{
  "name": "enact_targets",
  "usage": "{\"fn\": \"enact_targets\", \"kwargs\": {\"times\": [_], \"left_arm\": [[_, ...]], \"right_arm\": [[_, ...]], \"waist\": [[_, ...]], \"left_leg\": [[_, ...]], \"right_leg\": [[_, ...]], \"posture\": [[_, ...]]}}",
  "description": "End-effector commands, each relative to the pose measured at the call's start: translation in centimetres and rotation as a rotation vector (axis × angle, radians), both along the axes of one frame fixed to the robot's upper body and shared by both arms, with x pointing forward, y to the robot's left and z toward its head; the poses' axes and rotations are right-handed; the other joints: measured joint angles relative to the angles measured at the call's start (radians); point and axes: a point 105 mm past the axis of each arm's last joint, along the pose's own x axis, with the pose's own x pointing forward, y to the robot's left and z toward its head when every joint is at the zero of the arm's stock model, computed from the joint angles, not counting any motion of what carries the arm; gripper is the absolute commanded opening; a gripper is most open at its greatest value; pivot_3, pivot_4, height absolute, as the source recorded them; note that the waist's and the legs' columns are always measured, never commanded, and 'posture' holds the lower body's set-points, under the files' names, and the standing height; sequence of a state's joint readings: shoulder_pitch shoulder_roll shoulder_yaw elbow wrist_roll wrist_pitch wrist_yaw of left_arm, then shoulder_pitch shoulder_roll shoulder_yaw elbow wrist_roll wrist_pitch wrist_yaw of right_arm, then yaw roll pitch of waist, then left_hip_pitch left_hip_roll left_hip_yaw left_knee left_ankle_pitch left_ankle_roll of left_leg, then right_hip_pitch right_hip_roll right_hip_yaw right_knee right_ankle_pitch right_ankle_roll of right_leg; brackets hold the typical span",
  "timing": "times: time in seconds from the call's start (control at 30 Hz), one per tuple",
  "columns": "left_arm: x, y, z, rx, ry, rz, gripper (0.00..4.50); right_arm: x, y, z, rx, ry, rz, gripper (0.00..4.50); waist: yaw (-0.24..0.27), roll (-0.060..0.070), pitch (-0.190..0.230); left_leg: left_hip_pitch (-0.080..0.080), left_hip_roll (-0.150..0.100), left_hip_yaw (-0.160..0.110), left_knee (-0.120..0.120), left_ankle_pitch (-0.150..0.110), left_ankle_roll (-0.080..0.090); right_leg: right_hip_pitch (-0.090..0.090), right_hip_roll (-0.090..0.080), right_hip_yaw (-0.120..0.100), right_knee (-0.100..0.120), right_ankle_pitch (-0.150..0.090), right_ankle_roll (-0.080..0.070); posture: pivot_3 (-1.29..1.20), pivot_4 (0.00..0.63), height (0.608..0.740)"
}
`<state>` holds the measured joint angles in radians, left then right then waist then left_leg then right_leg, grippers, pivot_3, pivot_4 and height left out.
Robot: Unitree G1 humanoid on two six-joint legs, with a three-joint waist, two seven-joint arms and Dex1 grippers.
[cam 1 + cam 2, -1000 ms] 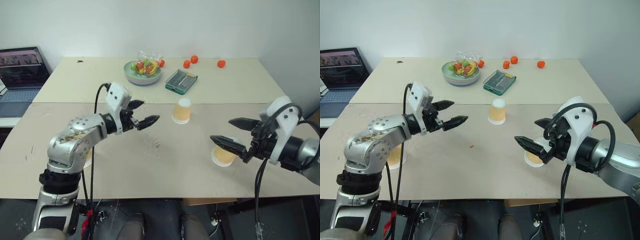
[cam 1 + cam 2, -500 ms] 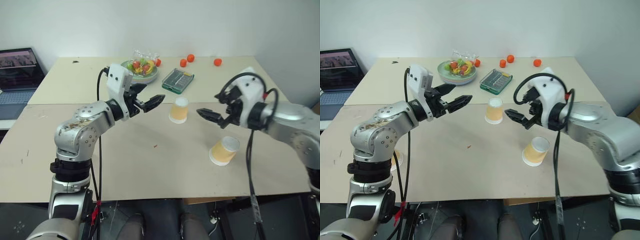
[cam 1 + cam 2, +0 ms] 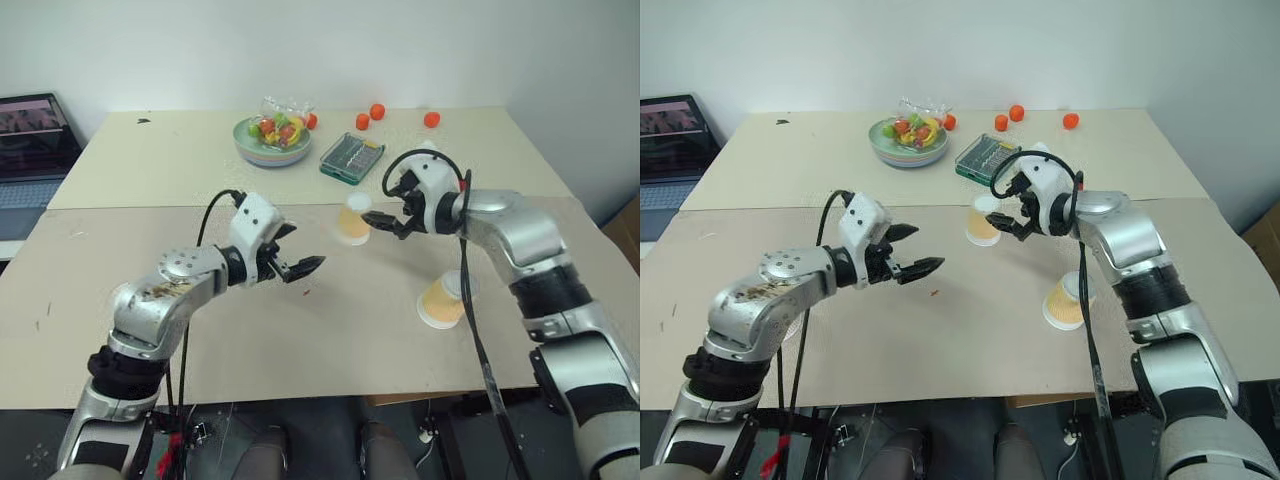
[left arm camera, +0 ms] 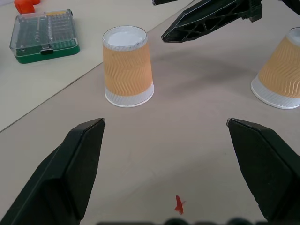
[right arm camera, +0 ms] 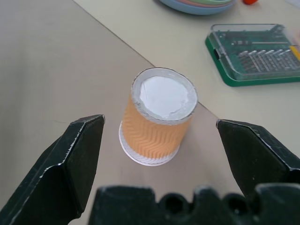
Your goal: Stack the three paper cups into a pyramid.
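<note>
- The left gripper (image 3: 305,266) hovered over the table (image 3: 330,330), fingers spread wide and holding nothing.
- One upside-down paper cup (image 3: 793,318) stood near the table's left edge, mostly hidden behind the left arm.
- A second upside-down cup (image 3: 353,220) stood at mid-table, just beside the right gripper (image 3: 380,226), whose fingers were wide apart and empty, not touching it.
- A third upside-down cup (image 3: 441,302) stood further right, nearer the front.
</note>
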<state>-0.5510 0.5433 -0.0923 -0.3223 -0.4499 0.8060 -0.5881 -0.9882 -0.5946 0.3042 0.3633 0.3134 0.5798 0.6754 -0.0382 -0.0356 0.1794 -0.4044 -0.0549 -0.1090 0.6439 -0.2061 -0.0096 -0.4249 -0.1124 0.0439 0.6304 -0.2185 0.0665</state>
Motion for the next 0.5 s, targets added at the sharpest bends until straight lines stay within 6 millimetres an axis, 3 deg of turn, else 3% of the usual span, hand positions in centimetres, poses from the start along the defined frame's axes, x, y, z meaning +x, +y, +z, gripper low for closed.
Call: {"fn": "enact_targets", "kwargs": {"times": [0.03,0.23,0.5], "left_arm": [[-0.2,-0.4,2.1,-0.031,-0.09,-0.006,4.43],[-0.1,-0.7,2.1,-0.052,-0.087,-0.004,4.43],[-0.2,-1.0,2.2,-0.072,-0.087,0.002,4.43]], "right_arm": [[0.9,0.1,3.0,-0.021,-0.098,0.026,4.5],[2.2,1.2,3.9,-0.048,-0.116,0.054,4.5],[2.9,3.5,3.2,-0.067,-0.099,0.117,4.5]], "waist": [[-0.001,0.0,0.0],[-0.009,0.0,0.0],[-0.008,0.0,0.0]], "left_leg": [[0.0,0.0,0.0,0.0,0.0,0.0],[0.0,0.0,0.0,0.0,0.0,0.0],[0.0,0.0,0.0,0.0,0.0,-0.001]], "right_leg": [[0.0,0.0,0.0,0.0,0.0,0.0],[-0.001,0.0,0.0,0.0,0.0,0.0],[-0.001,0.0,0.001,0.001,0.0,0.0]], "posture": [[0.0,0.15,0.74],[0.0,0.15,0.74],[0.0,0.15,0.74]]}}
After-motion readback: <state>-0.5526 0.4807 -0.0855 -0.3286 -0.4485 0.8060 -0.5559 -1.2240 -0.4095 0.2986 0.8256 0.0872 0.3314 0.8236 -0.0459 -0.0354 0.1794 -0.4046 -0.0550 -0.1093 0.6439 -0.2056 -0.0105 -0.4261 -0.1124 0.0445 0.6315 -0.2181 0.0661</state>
